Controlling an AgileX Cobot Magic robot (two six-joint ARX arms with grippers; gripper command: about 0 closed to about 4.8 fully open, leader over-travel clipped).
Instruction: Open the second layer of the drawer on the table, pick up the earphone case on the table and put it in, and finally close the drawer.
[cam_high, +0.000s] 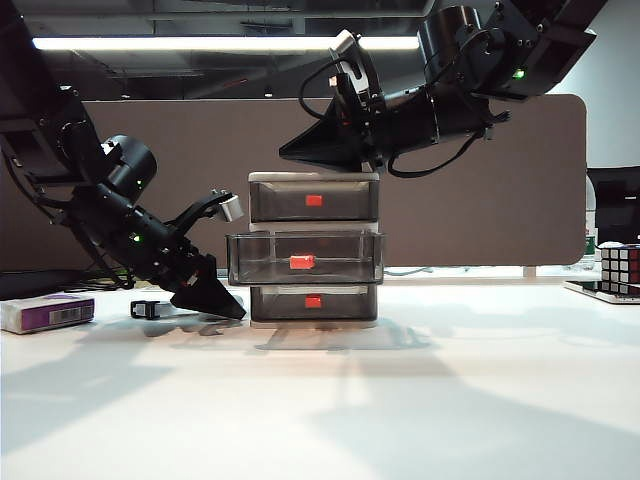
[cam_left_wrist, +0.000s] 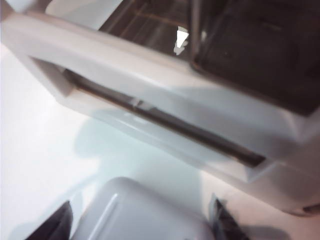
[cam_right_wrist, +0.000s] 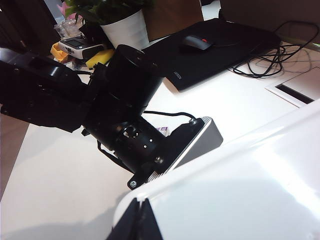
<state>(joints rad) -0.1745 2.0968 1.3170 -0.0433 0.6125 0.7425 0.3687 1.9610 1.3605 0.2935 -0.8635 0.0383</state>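
A small three-tier drawer unit (cam_high: 314, 248) with a white frame stands near the middle of a plain white table (cam_high: 400, 400). Each smoky grey drawer carries a red-orange tab on its front. The middle drawer (cam_high: 305, 258) is pulled out toward the camera, so it stands forward of the other two. Through its translucent walls it looks empty, though the dark tint makes that hard to confirm. The top and bottom drawers are pushed in, and their contents cannot be made out.

The left gripper (cam_high: 212, 303) reaches down to the tabletop just beside the left foot of the unit. In the left wrist view its two dark fingers (cam_left_wrist: 52, 225) are spread on either side of the glossy white earphone case (cam_left_wrist: 145, 212), which lies on the table close to the frame. Whether the fingers press the case cannot be told.

The right gripper (cam_high: 300, 150) hovers at the upper left corner of the unit, above the top drawer. Its fingers look pressed close together, holding nothing.

At the far left of the table lie a purple-and-white box (cam_high: 46, 312) and a small black clip (cam_high: 146, 309). A cube puzzle (cam_high: 620, 268) sits at the far right.
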